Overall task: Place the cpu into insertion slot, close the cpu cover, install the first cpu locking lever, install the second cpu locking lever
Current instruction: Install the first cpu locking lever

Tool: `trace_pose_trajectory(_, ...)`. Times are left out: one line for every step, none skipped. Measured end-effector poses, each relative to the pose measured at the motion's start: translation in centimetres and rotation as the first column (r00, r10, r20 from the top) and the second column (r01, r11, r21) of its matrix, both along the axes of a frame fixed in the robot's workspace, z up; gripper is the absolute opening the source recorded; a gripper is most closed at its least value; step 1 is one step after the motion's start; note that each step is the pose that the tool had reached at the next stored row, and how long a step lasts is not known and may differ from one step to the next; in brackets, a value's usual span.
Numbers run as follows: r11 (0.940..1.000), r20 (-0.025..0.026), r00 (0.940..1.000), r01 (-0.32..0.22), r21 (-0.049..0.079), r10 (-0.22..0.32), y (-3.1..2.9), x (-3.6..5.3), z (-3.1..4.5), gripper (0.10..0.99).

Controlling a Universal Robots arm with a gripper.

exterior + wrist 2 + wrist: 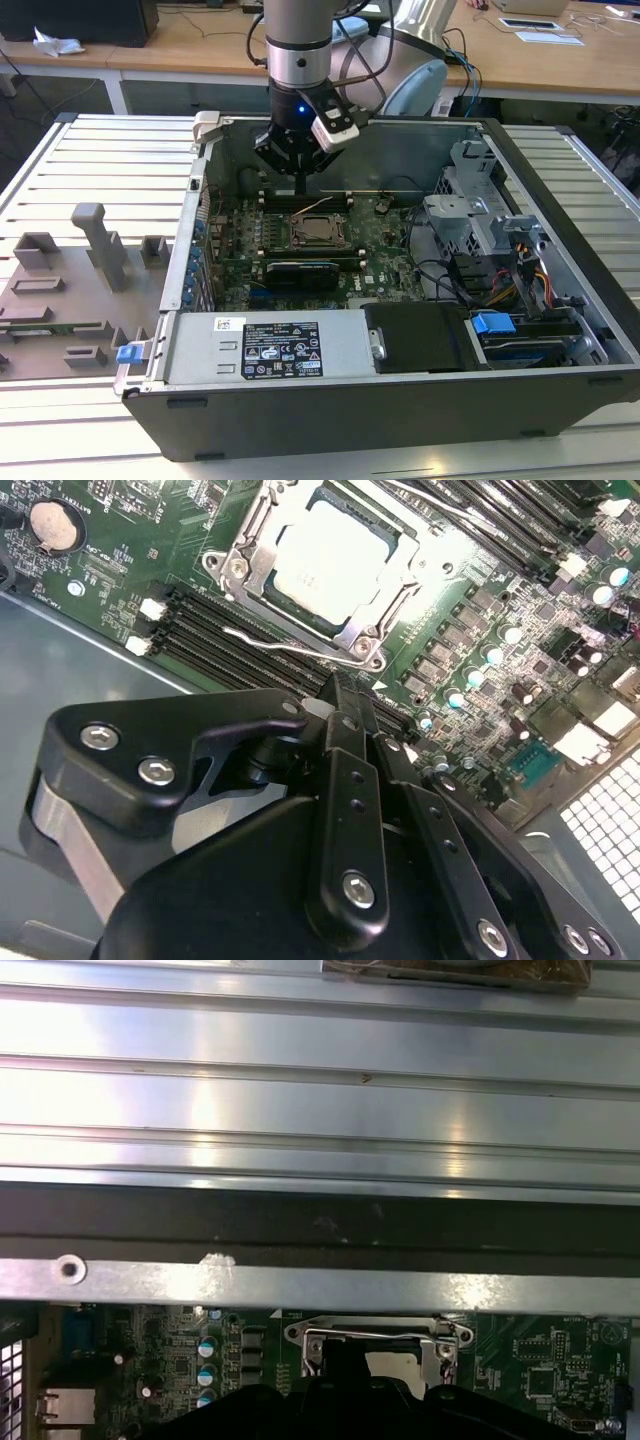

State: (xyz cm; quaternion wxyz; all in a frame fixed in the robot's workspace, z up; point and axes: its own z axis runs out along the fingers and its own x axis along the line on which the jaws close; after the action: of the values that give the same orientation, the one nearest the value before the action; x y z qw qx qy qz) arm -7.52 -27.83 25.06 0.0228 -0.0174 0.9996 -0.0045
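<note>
Cpu (325,565) sat in insertion slot (310,575), cover (385,605) down; fingers (345,715) pinched together, empty, beside loose lever (290,645); press lever squarely

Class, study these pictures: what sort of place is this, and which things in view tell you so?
Probably a robotics lab or test workshop. An open computer case lies on a slatted metal table, a robot arm reaches into it above the cpu, and wooden desks with papers and cables stand behind.
</note>
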Motion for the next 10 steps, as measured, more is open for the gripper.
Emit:
trace_pose_trajectory(1.0000, 0.0000, 1.0000, 0.000, 0.000, 0.000, 0.00, 0.00, -0.03, 0.106)
trace_pose_trajectory(1.0000, 0.0000, 1.0000, 0.000, 0.000, 0.000, 0.00, 0.01, -0.08, 0.106)
trace_pose_trajectory(1.0000, 0.0000, 1.0000, 0.000, 0.000, 0.000, 0.00, 0.01, -0.12, 0.106)
trace_pose_trajectory(1.0000, 0.0000, 1.0000, 0.000, 0.000, 0.000, 0.00, 0.01, -0.16, 0.106)
trace_pose_trajectory(1.0000, 0.0000, 1.0000, 0.000, 0.000, 0.000, 0.00, 0.02, -0.19, 0.106)
trace_pose_trajectory(1.0000, -0.0001, 1.0000, 0.000, 0.000, 0.000, 0.00, 0.03, -0.25, 0.106)
trace_pose_trajectory(1.0000, -0.0001, 1.0000, 0.000, 0.000, 0.000, 0.00, 0.03, -0.29, 0.106)
trace_pose_trajectory(1.0000, 0.0000, 1.0000, 0.000, 0.000, 0.000, 0.00, 0.03, -0.33, 0.106)
trace_pose_trajectory(1.0000, 0.0000, 1.0000, 0.000, 0.000, 0.000, 0.00, 0.04, -0.37, 0.106)
trace_pose_trajectory(1.0000, -0.0001, 1.0000, 0.000, 0.000, 0.000, 0.00, 0.05, -0.40, 0.106)
